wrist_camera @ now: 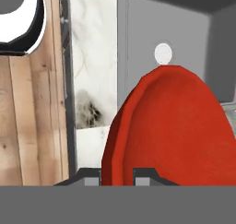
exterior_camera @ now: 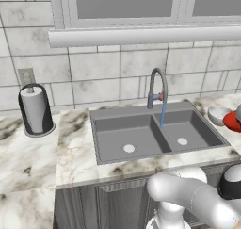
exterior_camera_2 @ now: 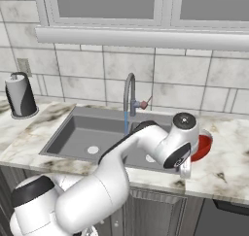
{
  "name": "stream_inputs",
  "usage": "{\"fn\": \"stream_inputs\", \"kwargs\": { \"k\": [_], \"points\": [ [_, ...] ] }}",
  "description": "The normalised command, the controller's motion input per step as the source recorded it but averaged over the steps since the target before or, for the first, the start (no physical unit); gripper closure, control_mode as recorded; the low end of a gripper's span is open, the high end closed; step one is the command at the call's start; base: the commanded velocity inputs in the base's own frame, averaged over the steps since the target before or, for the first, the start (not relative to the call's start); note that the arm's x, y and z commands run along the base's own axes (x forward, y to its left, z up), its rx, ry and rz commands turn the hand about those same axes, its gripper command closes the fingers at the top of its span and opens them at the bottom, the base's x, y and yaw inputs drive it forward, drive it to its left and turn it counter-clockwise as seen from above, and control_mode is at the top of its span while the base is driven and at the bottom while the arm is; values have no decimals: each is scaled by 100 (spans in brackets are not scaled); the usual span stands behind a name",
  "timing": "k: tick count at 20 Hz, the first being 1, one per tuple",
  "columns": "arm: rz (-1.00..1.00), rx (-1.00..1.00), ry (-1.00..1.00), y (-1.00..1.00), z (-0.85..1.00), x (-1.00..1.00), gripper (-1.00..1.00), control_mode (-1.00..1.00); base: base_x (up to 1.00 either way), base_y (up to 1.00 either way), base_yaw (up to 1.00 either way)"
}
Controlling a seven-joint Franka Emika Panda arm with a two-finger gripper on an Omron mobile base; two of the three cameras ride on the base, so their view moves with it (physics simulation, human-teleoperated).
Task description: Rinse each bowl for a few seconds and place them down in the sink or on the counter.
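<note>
Red bowl, hand view: the glossy red bowl (wrist_camera: pixel 170 131) fills the lower right of the frame, nearest the camera; the gripper (wrist_camera: pixel 117 174) at bottom centre has its two tips drawn together on the bowl's rim.
Drain, hand view: a pale round drain (wrist_camera: pixel 163 54) shows just above the bowl's top edge, inside the dark basin.
Red bowl, right base view: the red bowl sits at right of centre, behind the wrist, over the table (exterior_camera_2: pixel 228 157) just beside the sink (exterior_camera_2: pixel 92 133).
Water, right base view: a blue stream falls from the faucet (exterior_camera_2: pixel 129 92) at centre frame.
Grey bowl, left base view: the mottled grey-white bowl (exterior_camera: pixel 218 114) rests on the table at the right edge, touching the red one.
Step in hand: judged as closing the gripper on the red bowl's rim.
Procedure: keep the rim grip firm; move the bowl toward frame centre, under the stream; tilt the hollow up.
Risk: a rim pinch may slip when wet.
</note>
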Motion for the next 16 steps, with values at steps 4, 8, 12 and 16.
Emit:
{"fn": "stream_inputs", "kwargs": {
  "k": [4, 8, 12, 16],
  "points": [
    [-2, 0, 0, -11, -5, -2, 100, -100, 0, 0, 0],
    [0, 0, -2, -5, -10, 2, 100, -100, 0, 0, 0],
    [0, 0, -1, -10, -11, 6, 100, -100, 0, 0, 0],
    [0, 0, 0, -23, -10, 0, 100, -100, 0, 0, 0]
  ]
}}
